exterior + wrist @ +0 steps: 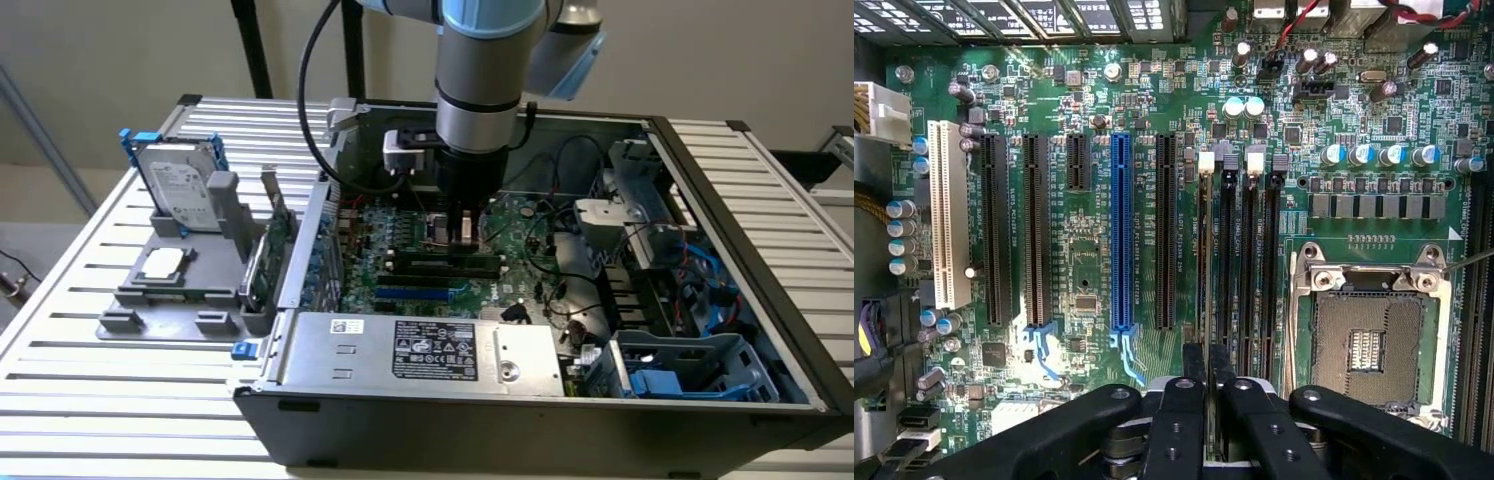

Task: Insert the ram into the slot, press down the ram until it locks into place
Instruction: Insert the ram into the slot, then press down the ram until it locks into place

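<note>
Pincer (1207, 368) clenched on ram (1204, 280) (seen edge-on); ram runs from between fingertips (1193, 362) along slot (1205, 168), outermost of 4.

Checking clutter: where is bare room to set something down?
Bare: the silver slatted table in front of the grey plastic fixture, and at the exterior view's right of the open black computer case. Crowded: inside the case around the gripper.
</note>
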Action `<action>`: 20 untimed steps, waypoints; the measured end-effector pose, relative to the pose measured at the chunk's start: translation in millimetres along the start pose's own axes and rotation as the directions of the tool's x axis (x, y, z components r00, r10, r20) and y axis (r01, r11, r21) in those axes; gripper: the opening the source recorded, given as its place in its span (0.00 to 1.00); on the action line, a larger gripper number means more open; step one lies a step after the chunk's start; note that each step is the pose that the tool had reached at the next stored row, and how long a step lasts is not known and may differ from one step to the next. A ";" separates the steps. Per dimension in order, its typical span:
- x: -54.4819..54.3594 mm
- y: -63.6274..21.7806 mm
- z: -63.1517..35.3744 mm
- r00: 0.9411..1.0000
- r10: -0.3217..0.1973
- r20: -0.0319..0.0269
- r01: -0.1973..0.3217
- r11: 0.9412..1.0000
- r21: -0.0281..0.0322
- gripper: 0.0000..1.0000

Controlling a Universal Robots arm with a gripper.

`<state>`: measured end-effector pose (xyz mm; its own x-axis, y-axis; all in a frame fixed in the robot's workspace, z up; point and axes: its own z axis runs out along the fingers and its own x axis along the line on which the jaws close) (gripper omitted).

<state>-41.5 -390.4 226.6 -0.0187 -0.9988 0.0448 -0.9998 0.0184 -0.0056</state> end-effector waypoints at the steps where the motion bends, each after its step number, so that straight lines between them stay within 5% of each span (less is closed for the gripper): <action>1: 0.0 0.0 0.0 1.000 0.000 0.000 0.000 1.000 0.000 0.15; 2: 0.0 0.0 -0.7 1.000 0.000 0.000 0.000 1.000 0.000 0.21; 9: 1.1 0.5 -24.7 1.000 0.000 0.000 0.000 1.000 0.000 0.21; 12: 1.1 1.2 -25.3 1.000 0.000 0.000 0.000 1.000 0.000 0.11; 20: 1.2 1.2 -25.4 1.000 0.000 0.000 0.000 1.000 0.000 0.11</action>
<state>-42.8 -390.4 252.0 -0.0187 -0.9988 0.0447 -0.9998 0.0185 -0.0055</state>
